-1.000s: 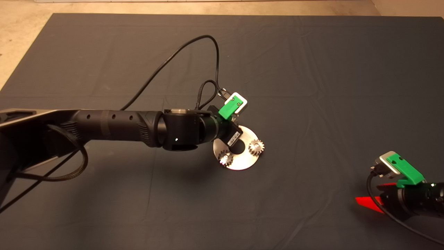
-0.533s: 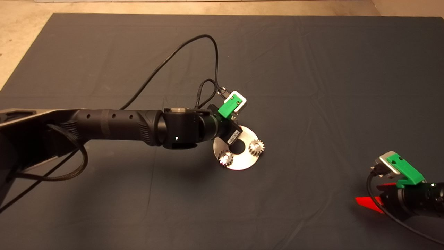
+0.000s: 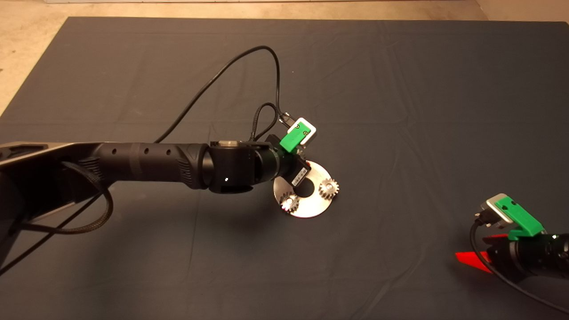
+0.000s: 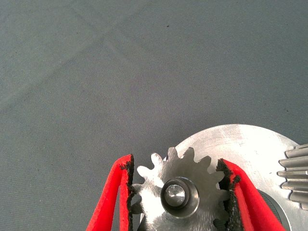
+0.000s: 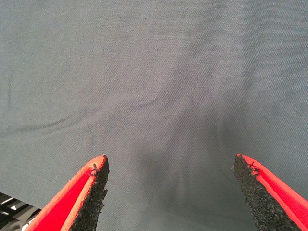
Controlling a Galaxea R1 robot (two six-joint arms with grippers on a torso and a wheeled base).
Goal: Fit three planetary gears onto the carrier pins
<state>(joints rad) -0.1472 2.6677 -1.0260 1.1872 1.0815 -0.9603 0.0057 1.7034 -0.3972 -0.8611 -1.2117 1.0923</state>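
L gripper [image 4: 178, 192] sits over the far-left edge of the carrier disc [image 3: 311, 206], near the middle of the counter mat [image 3: 400, 111]. In the L wrist view its jaws are pinching a planetary gear [image 4: 180, 185]: the black pads [image 4: 230, 192] touch the teeth on both sides. That gear is already threaded on a carrier pin [image 4: 174, 193], whose silver tip shows through the bore, and it lies over the disc's rim. From the head cam this gear is hidden under the L wrist.

Two more gears show on the disc in the head view: one at the near-left [image 3: 289, 203], with a bright pin top in its centre, and one at the right [image 3: 329, 187]. Each is on its own pin, well apart from the other, with the disc's big centre hole [image 3: 306, 190] between them. A toothed edge of a second gear [image 4: 294, 175] also shows at the side of the L wrist view, apart from the held one.

R gripper [image 3: 478, 255] is parked at the lower-right edge of the mat. Its jaws are spread wide w/ only bare mat between the red fingers [image 5: 79, 197].

A black cable [image 3: 231, 66] loops above the L arm.
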